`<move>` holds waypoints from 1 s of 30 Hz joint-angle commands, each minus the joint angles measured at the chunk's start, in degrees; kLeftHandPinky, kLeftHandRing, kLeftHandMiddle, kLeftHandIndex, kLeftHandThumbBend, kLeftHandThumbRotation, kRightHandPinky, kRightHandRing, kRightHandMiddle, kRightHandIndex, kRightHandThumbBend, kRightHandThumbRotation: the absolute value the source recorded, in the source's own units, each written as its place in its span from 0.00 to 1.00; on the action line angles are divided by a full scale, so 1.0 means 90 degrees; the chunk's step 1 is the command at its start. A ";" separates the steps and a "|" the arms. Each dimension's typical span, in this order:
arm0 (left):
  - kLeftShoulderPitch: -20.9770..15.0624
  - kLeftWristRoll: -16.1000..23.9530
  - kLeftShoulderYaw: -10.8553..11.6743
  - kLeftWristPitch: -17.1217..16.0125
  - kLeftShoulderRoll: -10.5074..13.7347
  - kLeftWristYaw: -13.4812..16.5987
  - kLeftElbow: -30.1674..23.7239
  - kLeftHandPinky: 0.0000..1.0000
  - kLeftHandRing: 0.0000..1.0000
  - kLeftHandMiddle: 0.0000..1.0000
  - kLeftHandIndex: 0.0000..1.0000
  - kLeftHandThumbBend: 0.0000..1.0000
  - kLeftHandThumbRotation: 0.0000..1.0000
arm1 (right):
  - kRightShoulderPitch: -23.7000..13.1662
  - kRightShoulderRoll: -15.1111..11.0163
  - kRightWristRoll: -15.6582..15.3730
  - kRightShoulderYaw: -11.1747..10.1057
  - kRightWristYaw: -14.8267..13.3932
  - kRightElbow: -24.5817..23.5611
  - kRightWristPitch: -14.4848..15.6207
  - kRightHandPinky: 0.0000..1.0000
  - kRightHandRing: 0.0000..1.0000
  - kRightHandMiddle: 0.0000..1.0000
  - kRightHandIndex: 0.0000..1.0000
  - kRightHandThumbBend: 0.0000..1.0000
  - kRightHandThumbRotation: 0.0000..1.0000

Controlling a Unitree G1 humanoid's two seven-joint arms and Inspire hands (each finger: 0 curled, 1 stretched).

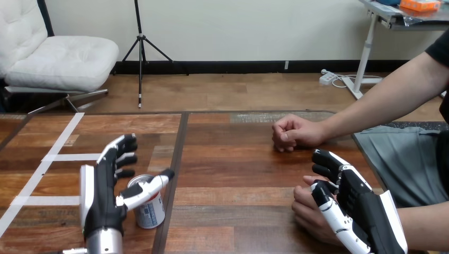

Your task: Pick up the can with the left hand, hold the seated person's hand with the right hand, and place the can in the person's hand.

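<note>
Wooden table (238,174), seen from my head, looking down. My left hand (106,185) stands on edge at the lower left and is open, with the fingers half bent, their tips pointing to the right, and the thumb stretched to the right. The can (152,214), silver with a blue and white label, stands upright just right of my palm, in the crook between thumb and fingers. The thumb crosses its top rim, and the fingers are not wrapped round it. I judge the hand is set this way to close on the can, which is not yet lifted.

At lower right, my right hand (365,211) is at the person's near hand (304,211), which rests on the table. This is likely to steady it for receiving the can, though I cannot tell whether my hand grips it. The person's far hand (294,133), a fist, rests farther back.
</note>
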 commanded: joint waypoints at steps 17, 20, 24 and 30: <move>-0.0235 0.0265 -0.0078 0.0245 0.0217 -0.0046 0.0052 0.62 0.71 0.74 0.74 0.79 0.00 | -0.0352 -0.0023 -0.0034 0.0039 -0.0078 -0.0131 0.0010 0.79 0.85 0.86 0.83 0.55 0.65; -0.0222 0.0240 -0.0070 0.0298 0.0204 -0.0077 0.0023 0.63 0.71 0.75 0.74 0.80 0.01 | -0.0354 -0.0023 -0.0028 0.0041 -0.0077 -0.0129 0.0000 0.78 0.84 0.86 0.83 0.55 0.65; -0.0220 0.0222 -0.0068 0.0290 0.0201 -0.0091 0.0028 0.63 0.72 0.75 0.75 0.80 0.00 | -0.0364 -0.0031 -0.0048 0.0040 -0.0083 -0.0115 -0.0022 0.78 0.84 0.85 0.83 0.55 0.65; -0.0233 0.0238 -0.0082 0.0184 0.0209 -0.0069 0.0102 0.64 0.72 0.75 0.75 0.80 0.00 | -0.0380 -0.0049 -0.0058 0.0033 -0.0074 -0.0079 -0.0062 0.77 0.83 0.85 0.83 0.55 0.65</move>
